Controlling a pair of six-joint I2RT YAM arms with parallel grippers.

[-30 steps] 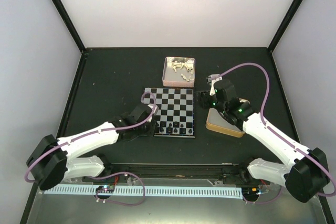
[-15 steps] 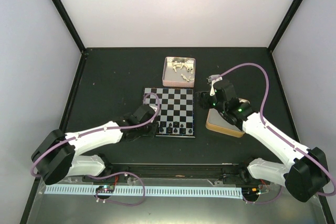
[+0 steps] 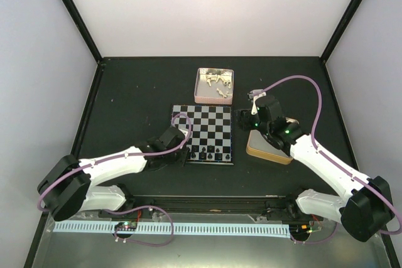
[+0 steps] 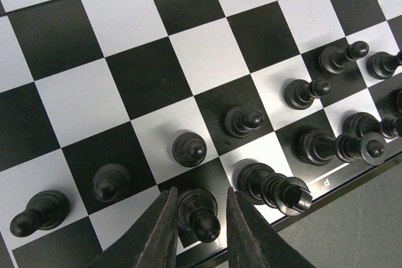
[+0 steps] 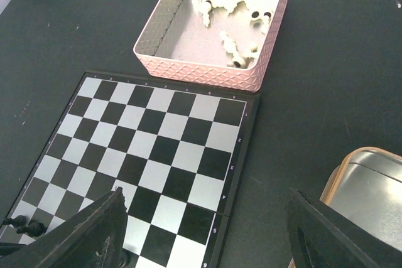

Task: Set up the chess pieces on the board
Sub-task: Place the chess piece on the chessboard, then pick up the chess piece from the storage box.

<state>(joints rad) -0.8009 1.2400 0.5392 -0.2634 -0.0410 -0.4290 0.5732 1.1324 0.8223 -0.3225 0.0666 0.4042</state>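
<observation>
From above: catching the board [image 3: 212,123] lying flat on the dark surface [image 3: 125,92], black pieces [image 3: 210,153] standing in line along its near edge. Picking out the left hand [image 3: 183,150] reaching in low at the board's near-left corner, too small here for judging its gap. Finding the right hand [image 3: 242,119] hanging just off the board's right edge, beside a tan-rimmed tin [image 3: 270,152]. Spotting a pink tin [image 3: 196,92] just beyond the board's far edge, cream pieces [image 3: 217,81] lying jumbled inside.

Switching to the left wrist: looking down on the board's [image 4: 125,23] near edge, crowded with black pieces [image 4: 245,120] in two rows. Seeing the left hand [image 4: 201,196] set narrow, fingers [image 4: 157,236] straddling a single black piece [image 4: 198,213] in the row nearest that edge; hugging it on one side, leaving a sliver of gap on the other, so not clamping it.

Over to the right wrist: watching the right hand [image 5: 206,196] spread wide, hovering over the board's [image 5: 157,142] right edge. Catching the pink tin [image 5: 188,70] just beyond the board's far edge, cream pieces [image 5: 229,4] lying inside, and the tan-rimmed tin [image 5: 367,177] peeking in off the board's right.
</observation>
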